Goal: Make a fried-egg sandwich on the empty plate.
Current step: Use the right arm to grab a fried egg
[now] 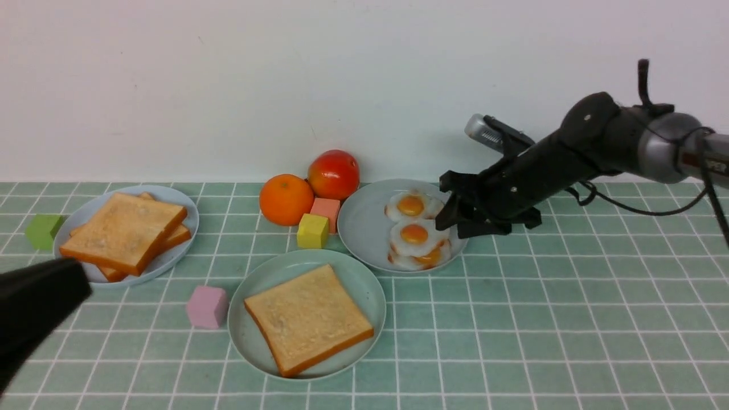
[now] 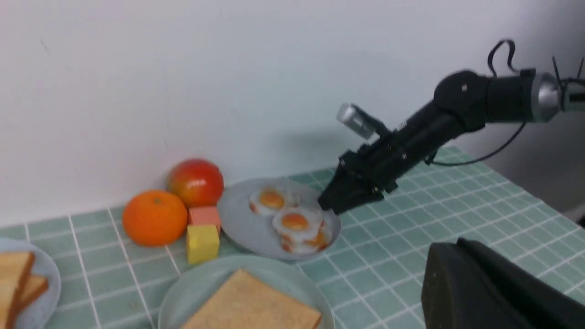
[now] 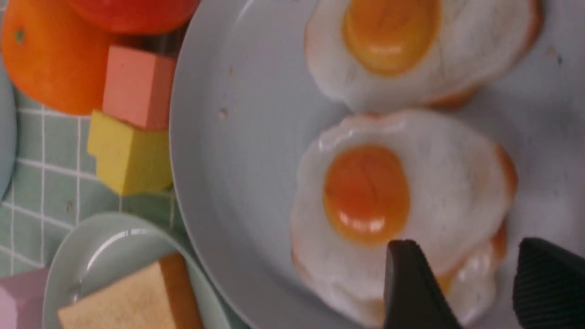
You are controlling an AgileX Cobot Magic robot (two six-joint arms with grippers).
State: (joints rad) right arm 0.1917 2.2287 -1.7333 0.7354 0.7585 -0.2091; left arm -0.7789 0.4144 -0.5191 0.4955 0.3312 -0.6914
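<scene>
Right gripper (image 1: 450, 221): black ribbed fingers (image 3: 548, 283) parted, nothing clamped, tips low at the egg stack's right edge.
Egg stack (image 1: 414, 234): right under the tips, glossy white, orange yolks, wavy browned rims.
Grey-blue plate (image 1: 359, 228): smooth, round, bare on the half away from the gripper.
Mint-green plate (image 1: 250, 336): left of the tips and nearer the camera, rim close beside the egg plate, one square crusted toast slice (image 1: 307, 319) flat on it.
Open room: bare tiled cloth (image 1: 541, 319) right of the gripper.
Left gripper (image 1: 34, 307): far left, blurred, fingers shut.

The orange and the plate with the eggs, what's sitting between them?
Two blocks sit between the orange and the egg plate: a salmon-pink block and a yellow block. The front view shows it.
</scene>
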